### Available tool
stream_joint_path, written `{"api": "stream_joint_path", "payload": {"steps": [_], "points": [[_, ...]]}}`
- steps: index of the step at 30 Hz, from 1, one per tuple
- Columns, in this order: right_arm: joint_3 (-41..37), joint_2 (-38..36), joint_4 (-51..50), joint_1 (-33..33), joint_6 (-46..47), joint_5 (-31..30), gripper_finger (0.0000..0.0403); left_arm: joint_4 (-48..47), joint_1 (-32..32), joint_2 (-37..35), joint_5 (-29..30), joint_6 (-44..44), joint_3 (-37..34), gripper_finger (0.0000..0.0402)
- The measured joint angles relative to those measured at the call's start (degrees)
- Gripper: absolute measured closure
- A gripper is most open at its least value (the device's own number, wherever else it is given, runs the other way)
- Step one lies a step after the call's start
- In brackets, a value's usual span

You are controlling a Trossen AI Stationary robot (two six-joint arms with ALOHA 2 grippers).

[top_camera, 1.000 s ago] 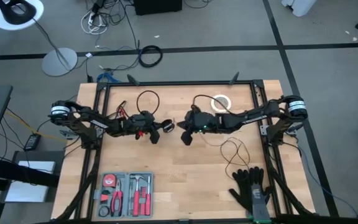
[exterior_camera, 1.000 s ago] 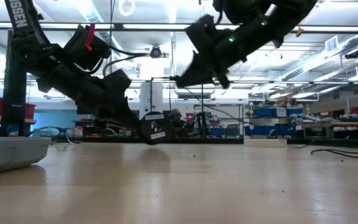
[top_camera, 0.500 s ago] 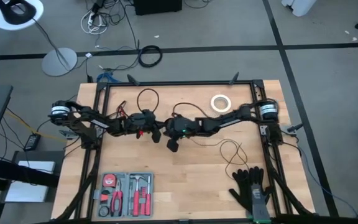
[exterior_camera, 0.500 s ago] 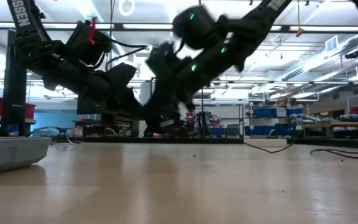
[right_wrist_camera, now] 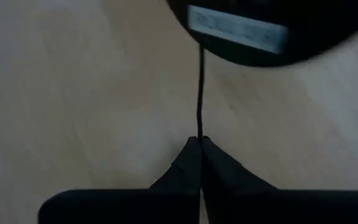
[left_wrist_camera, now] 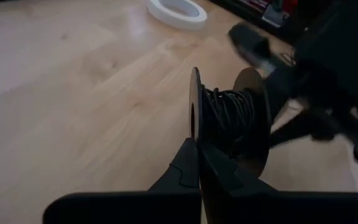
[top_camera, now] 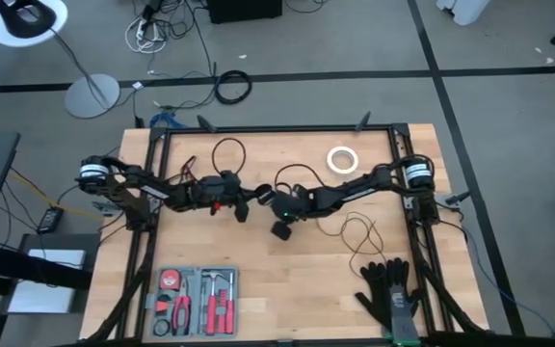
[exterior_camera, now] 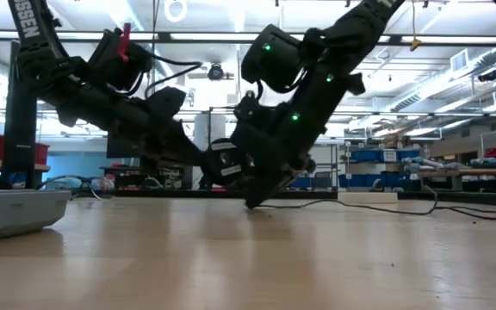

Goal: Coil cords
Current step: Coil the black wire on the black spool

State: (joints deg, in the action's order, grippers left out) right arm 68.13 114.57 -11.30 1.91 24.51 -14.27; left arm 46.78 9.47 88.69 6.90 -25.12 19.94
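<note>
The cord is thin and black. Part of it is wound on a small round black puck, a spool with two discs, and the rest lies in loose loops on the table right of centre. At the table's middle my left gripper is shut on the puck, which is held just above the wood. My right gripper is shut on the cord close beside the puck. It points steeply down, with its tips near the tabletop. My left gripper pinches the rim of one of the puck's discs between its two fingers. It comes from the table's left, slanting slightly down. The puck stands on edge, clear of the table. My right gripper pinches one strand of the cord at its fingertips, slanting down from the table's right. From the fingers the strand runs straight and taut to the puck.
A white tape ring lies at the far right of the table. Black gloves lie at the near right corner and a tray of hand tools at the near left. A dark cable loop lies behind my left arm.
My right gripper has come down toward the table beside the puck and tipped much steeper. It first swung toward the table's left, then drew a little toward the near edge, with the cord trailing behind it. My left gripper has kept the puck in place.
</note>
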Motion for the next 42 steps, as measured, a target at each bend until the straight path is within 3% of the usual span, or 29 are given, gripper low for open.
{"api": "stream_joint_path", "payload": {"steps": [7, 12, 22, 31, 35, 38, 42], "points": [[-0.80, -4.21, -3.71, 0.35, -0.83, -1.00, 0.0403, 1.91, 0.04, -0.09, 0.27, -2.25, -3.66, 0.0401], [-6.02, -5.45, -1.19, -0.08, 2.53, -1.05, 0.0400, 5.92, 0.06, -0.07, 0.36, -3.52, -6.44, 0.0401], [-11.14, -6.67, 3.00, 2.95, 6.77, -1.26, 0.0353, 7.48, 0.33, -0.05, 0.98, -4.07, -8.71, 0.0401], [-14.17, -16.08, -11.89, 6.85, 9.17, -1.09, 0.0330, 7.33, 0.37, -0.05, 0.70, -4.29, -8.71, 0.0401], [-17.59, -20.40, -13.21, 9.34, 11.33, -2.07, 0.0331, 7.37, 0.37, -0.05, 0.05, -4.27, -8.73, 0.0402], [-21.60, -22.88, -5.29, 11.27, 12.13, -6.90, 0.0330, 7.59, 0.37, -0.05, -0.09, -4.24, -8.76, 0.0401], [-28.20, -22.84, 12.86, 12.30, 12.48, -17.08, 0.0330, 7.70, 0.37, -0.05, -0.13, -4.24, -8.73, 0.0401]]}}
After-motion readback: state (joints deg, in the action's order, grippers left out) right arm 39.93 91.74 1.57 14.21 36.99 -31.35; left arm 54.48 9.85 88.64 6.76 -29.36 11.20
